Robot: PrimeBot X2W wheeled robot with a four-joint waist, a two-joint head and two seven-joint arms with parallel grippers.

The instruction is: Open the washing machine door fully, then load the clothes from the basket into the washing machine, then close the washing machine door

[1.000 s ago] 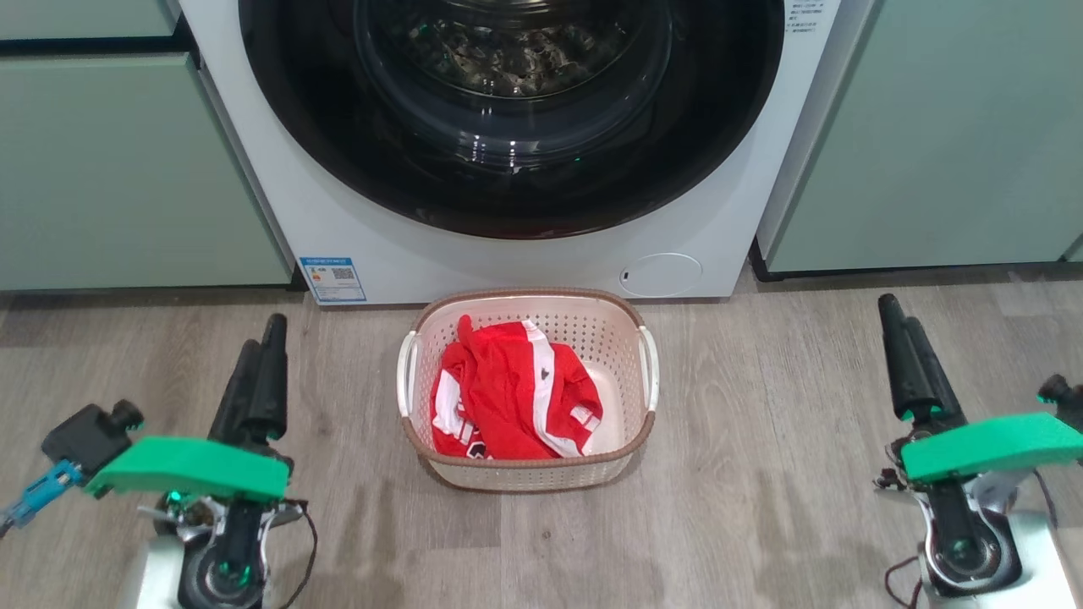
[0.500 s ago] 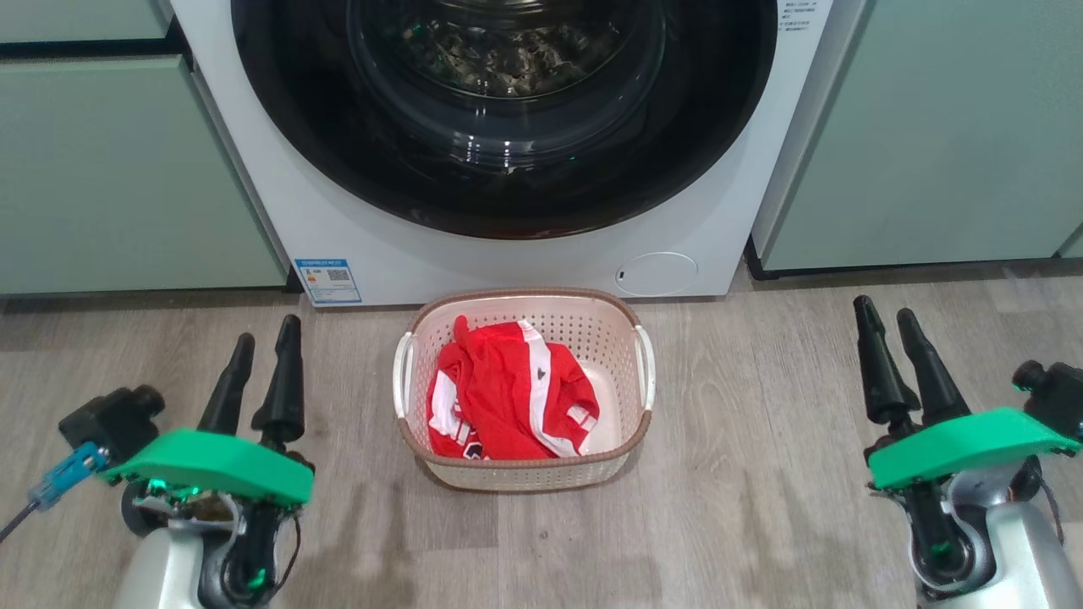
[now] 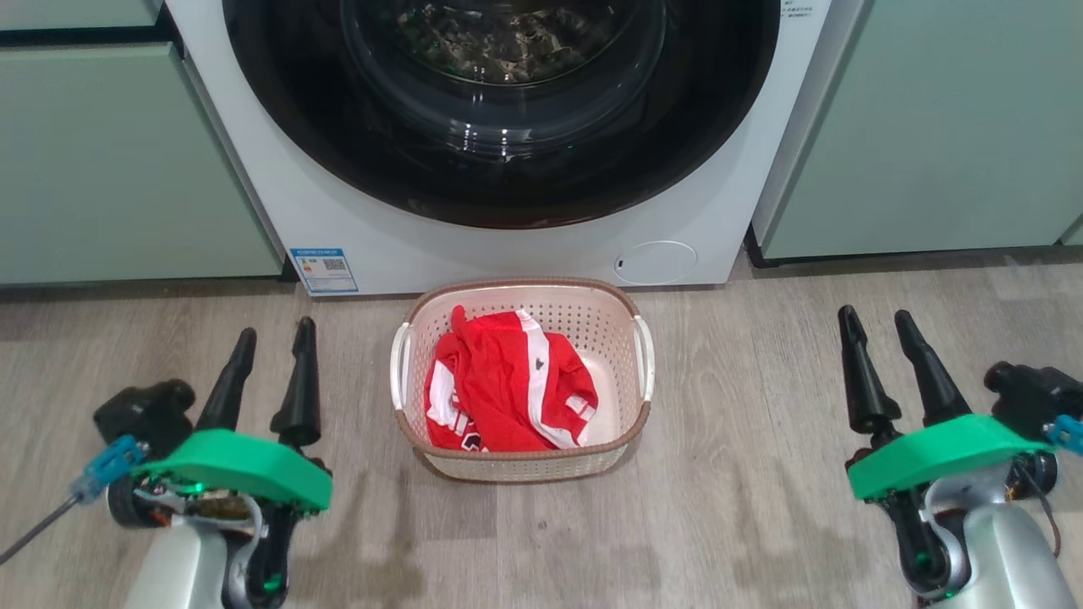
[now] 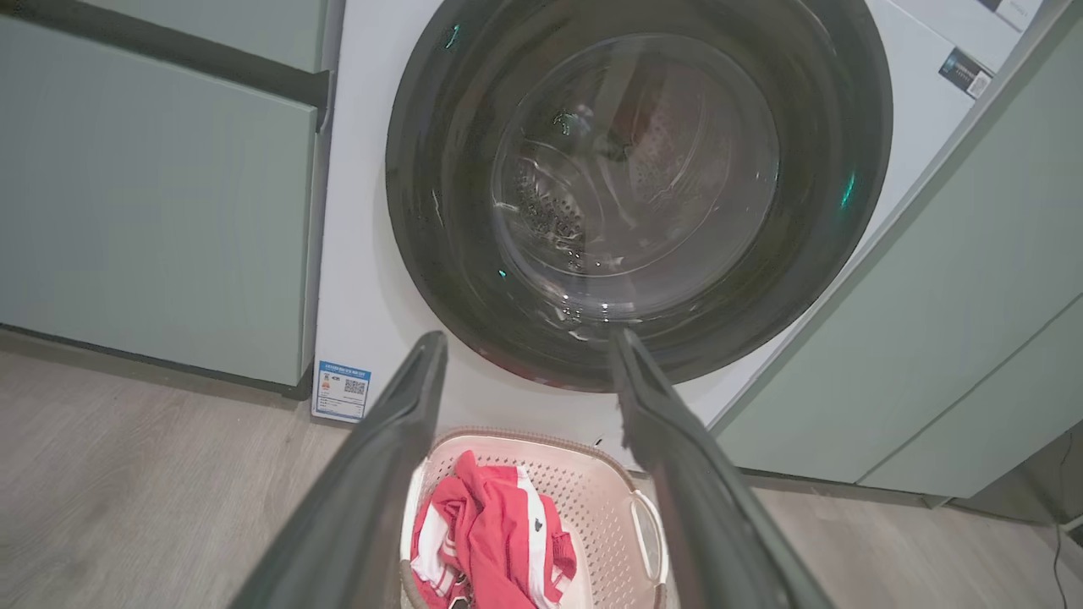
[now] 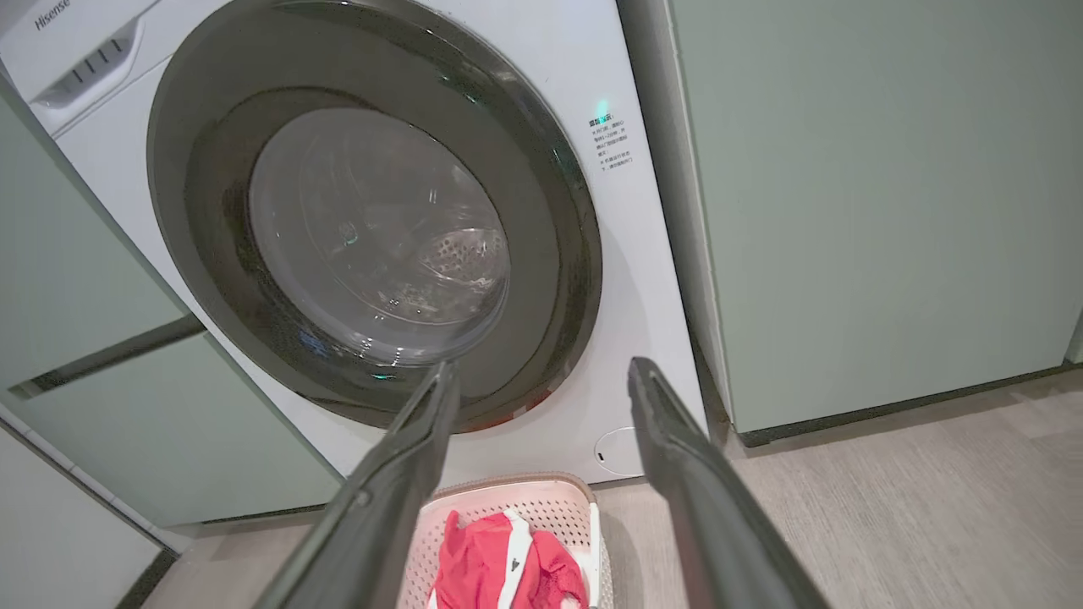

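Step in hand, in my judgement: opening the washing machine door point(image 3: 503, 85), which sits shut and flush in the white front of the washing machine point(image 3: 406, 245).

Left gripper point(image 3: 275, 330): fingers spread wide, holding nothing, hovering over the floor point(image 3: 761, 507) well to the left of the basket point(image 3: 525, 467). Right gripper point(image 3: 875, 315): likewise wide and empty, well to the basket's right.

The basket stands on the floor just in front of the machine's foot, centred under the door. The clothes point(image 3: 499, 381) lie bunched in its left half; bare base shows at the right.

Recommendations:
- I cannot make out a handle or catch on the rim, nor which side carries the hinge. I would confirm that before committing an arm.
- The rim is glossy and smooth, so a pinch on its face is likely to slip. I would hook one finger behind the free edge and follow the door's arc outward.
- The basket is close under the swing path, so I would keep the forearm above its rim.

Materials:
- Door: wide black glossy ring, clear domed glass centre, perforated steel drum visible behind.
- Basket: cream perforated plastic, rounded rectangle, brown rim, white side handles.
- Clothes: soft red fabric with white stripes.
- Floor: grey wood-grain planks.
- Cabinets point(image 3: 110, 169): plain pale green, on both sides of the machine.
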